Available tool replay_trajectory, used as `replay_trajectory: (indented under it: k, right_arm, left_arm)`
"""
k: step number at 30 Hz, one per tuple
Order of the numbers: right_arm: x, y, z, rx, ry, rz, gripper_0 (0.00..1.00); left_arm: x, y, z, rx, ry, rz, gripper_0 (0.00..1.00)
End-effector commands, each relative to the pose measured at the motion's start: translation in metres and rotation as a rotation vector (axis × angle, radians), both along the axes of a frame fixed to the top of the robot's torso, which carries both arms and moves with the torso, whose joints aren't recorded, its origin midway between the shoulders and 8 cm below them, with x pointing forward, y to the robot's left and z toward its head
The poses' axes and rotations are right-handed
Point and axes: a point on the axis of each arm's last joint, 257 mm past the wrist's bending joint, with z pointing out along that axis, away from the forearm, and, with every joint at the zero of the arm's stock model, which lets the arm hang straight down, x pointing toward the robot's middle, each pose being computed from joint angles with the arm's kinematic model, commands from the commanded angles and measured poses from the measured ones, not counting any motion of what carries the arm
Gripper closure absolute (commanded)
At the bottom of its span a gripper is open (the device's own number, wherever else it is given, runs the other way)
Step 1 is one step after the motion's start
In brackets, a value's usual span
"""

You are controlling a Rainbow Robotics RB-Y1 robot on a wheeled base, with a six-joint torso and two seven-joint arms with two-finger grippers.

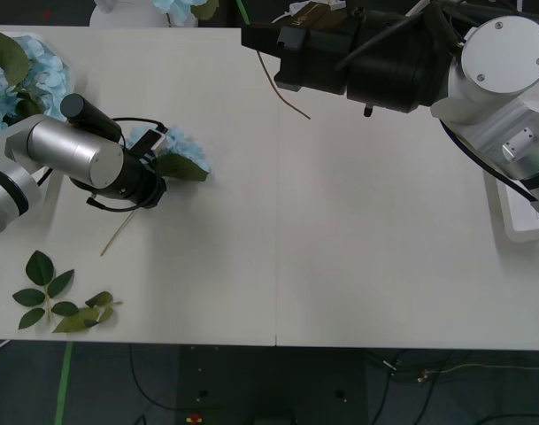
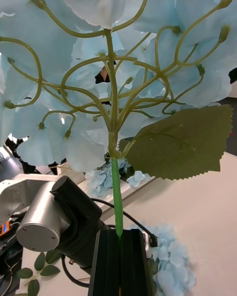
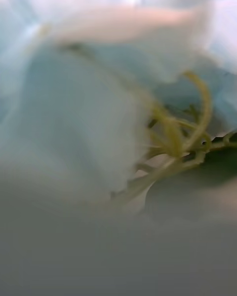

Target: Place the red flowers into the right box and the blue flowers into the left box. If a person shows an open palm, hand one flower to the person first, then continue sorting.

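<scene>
- Right now my right gripper [image 2: 120, 237], black fingers pressed together, is pinching the green stem of a pale sky-blue artificial hydrangea [image 2: 113, 69], holding it above the white table's [image 1: 340, 221] far edge.
- My left gripper [image 1: 154, 181] is sitting against another blue hydrangea [image 1: 176, 152] lying on the table; whether its fingers are parted, I cannot tell.
- More blue blooms are filling the white tray [image 1: 39, 53] at far left.

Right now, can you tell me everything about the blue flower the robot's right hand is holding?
The blue flower is a fake-looking hydrangea: pale sky-blue petals spread wide on thin yellow-green branching stalks, which join one straight green stem. A big serrated green leaf sticks out to one side below the bloom. The right gripper has its black fingers shut on the stem, holding the flower upright and lifted off the white table. Nothing else touches it.
</scene>
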Motion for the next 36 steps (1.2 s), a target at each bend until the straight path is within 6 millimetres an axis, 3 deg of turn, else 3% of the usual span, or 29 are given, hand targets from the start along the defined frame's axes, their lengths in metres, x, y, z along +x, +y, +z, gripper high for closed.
replay_trajectory:
  k: [1,5,8,11,12,14,20,23,26,30,34,36]
  right_arm:
    - [-0.015,0.020,0.005,0.011,-0.045,0.028,1.00]
    - [-0.016,0.024,0.004,0.014,-0.045,0.029,1.00]
    - [-0.016,0.024,0.004,0.016,-0.043,0.030,1.00]
    - [-0.017,0.024,0.003,0.015,-0.042,0.031,1.00]
    - [-0.016,0.024,0.004,0.016,-0.043,0.030,1.00]
    - [-0.016,0.024,0.003,0.015,-0.040,0.030,1.00]
    - [-0.017,0.025,0.003,0.017,-0.039,0.031,1.00]
    - [-0.017,0.025,0.004,0.017,-0.041,0.032,1.00]
    - [-0.017,0.025,0.004,0.018,-0.042,0.032,1.00]
    - [-0.017,0.026,0.004,0.021,-0.041,0.032,1.00]
    - [-0.017,0.026,0.005,0.022,-0.040,0.032,1.00]
    - [-0.017,0.026,0.004,0.021,-0.041,0.032,1.00]
  left_arm:
    - [-0.013,-0.001,-0.017,0.007,0.013,-0.047,1.00]
    - [-0.004,0.010,0.005,-0.007,-0.022,-0.030,1.00]
    - [0.007,0.026,0.043,-0.010,-0.066,-0.014,1.00]
    - [0.016,0.061,0.109,0.015,-0.095,0.034,1.00]
    - [0.017,0.067,0.122,0.018,-0.100,0.044,1.00]
    - [0.018,0.090,0.156,0.035,-0.109,0.084,1.00]
    - [0.006,0.205,0.283,0.326,-0.176,0.260,1.00]
    - [0.000,0.249,0.327,0.477,-0.227,0.346,1.00]
    - [-0.005,0.272,0.337,0.506,-0.241,0.391,1.00]
    - [-0.004,0.328,0.342,0.574,-0.291,0.470,1.00]
    - [-0.001,0.378,0.325,0.589,-0.342,0.506,0.99]
    - [0.002,0.391,0.313,0.603,-0.367,0.486,0.97]
